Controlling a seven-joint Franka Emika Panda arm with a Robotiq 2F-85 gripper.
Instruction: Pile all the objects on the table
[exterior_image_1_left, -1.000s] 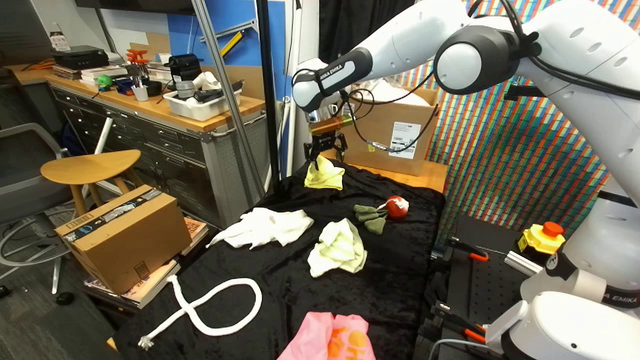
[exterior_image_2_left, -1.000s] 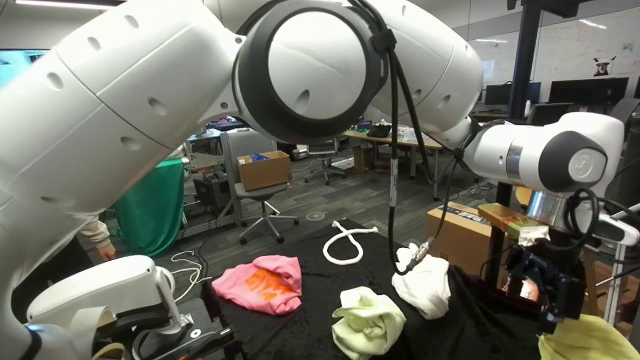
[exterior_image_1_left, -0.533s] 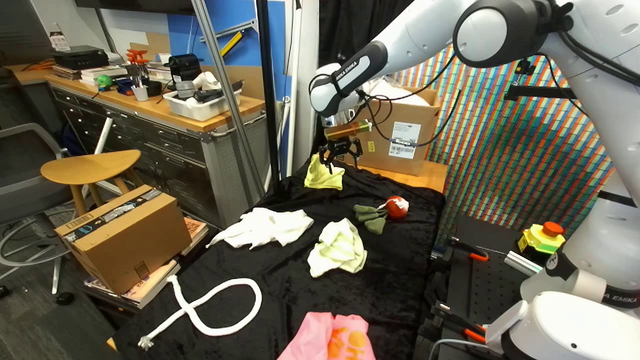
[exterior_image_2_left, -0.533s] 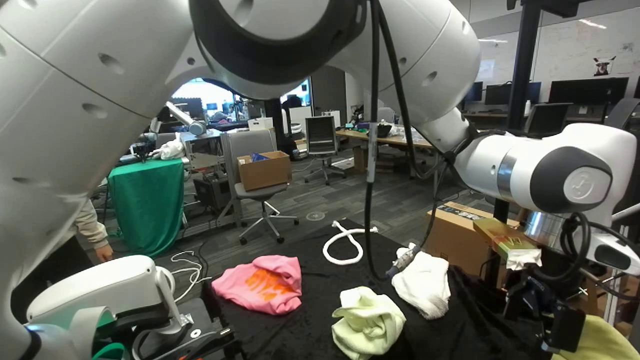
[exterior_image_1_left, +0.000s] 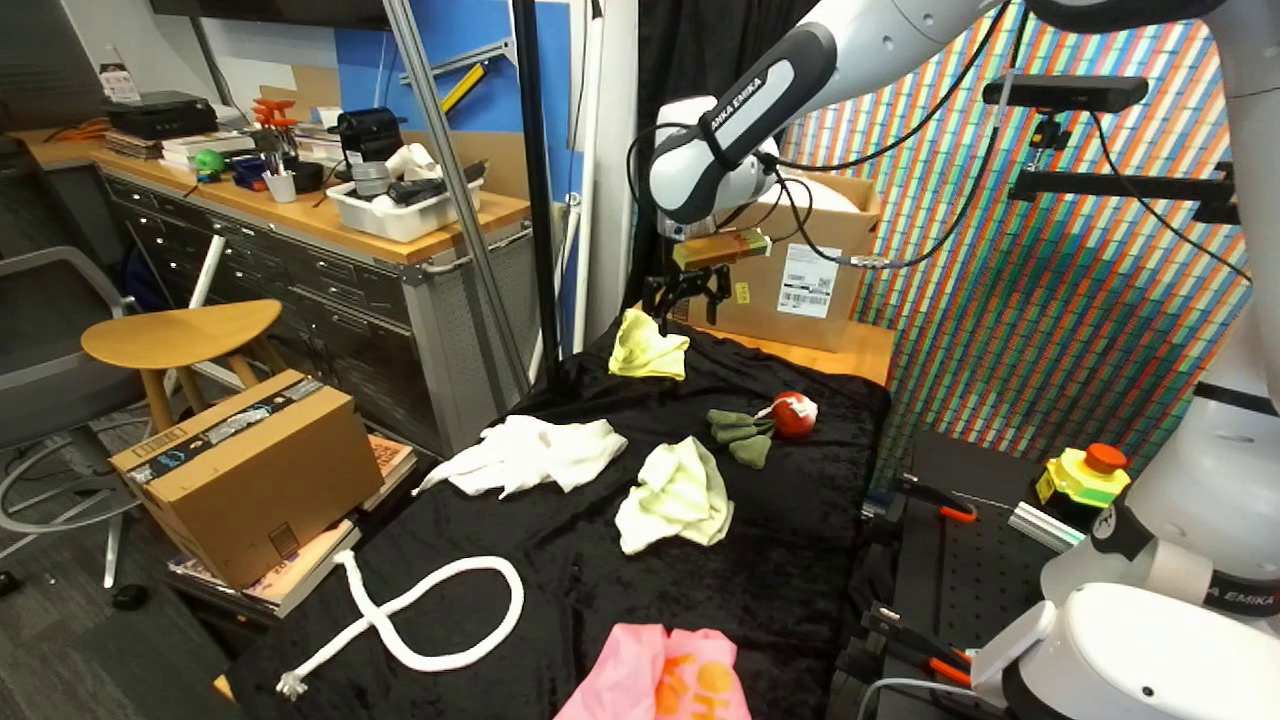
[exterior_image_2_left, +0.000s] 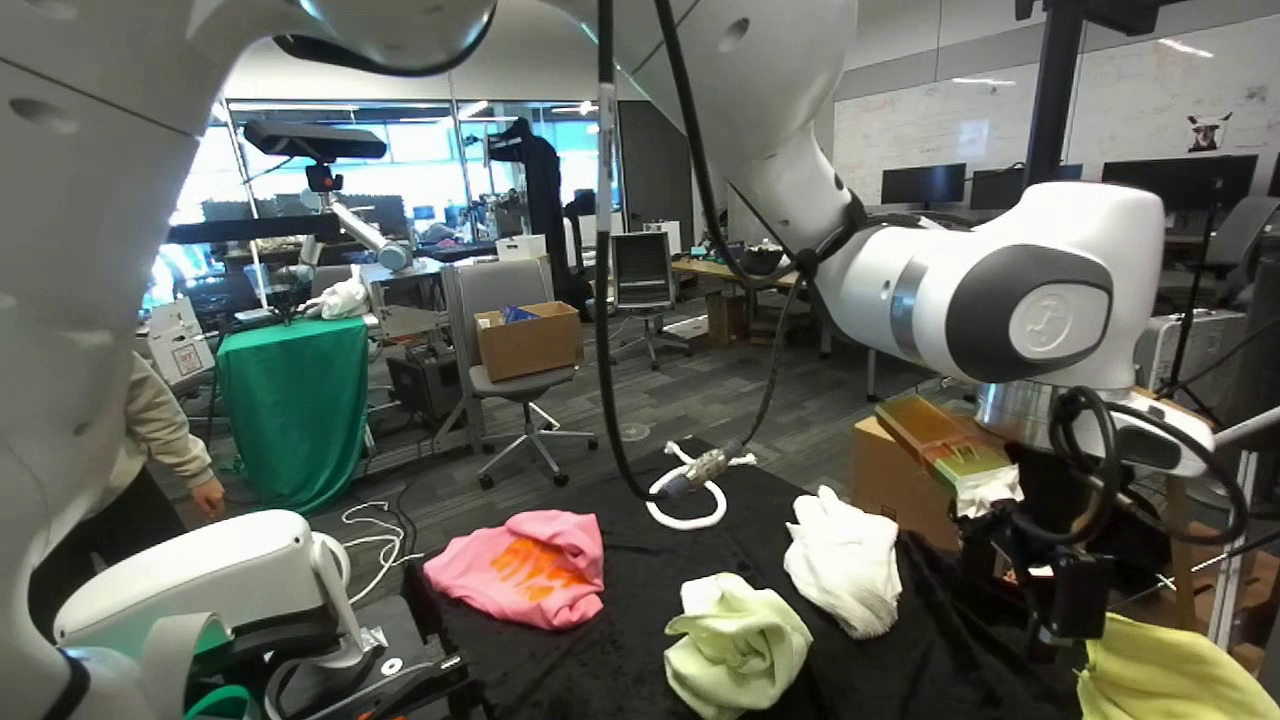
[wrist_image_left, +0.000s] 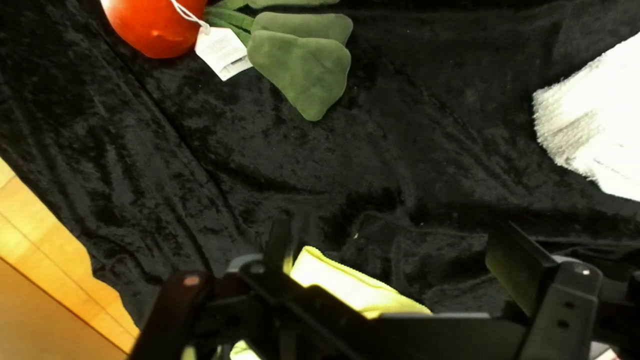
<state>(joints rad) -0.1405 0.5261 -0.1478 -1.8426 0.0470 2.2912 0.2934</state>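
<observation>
No pile yet, I think, so my tool (exterior_image_1_left: 688, 312), spread wide and empty near the far yellow cloth (exterior_image_1_left: 650, 352), must next grab something to stack

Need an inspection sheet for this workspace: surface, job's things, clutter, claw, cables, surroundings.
Surface: black fabric, wrinkled; bare wood past one edge.
Job's things: yellow cloth, white cloth, pale green cloth, pink cloth with orange lettering, leafy red toy vegetable; all lie apart, unpiled.
Clutter: white rope on the fabric, crossing itself; labelled cardboard box beyond the fabric.
Claw: open, holding nothing, near the yellow cloth; contact unclear.
Cables: black cable hanging slack from the arm; white cable on the floor.
Surroundings: emergency-stop button beside the arm's base; person, mostly hidden behind the arm.
</observation>
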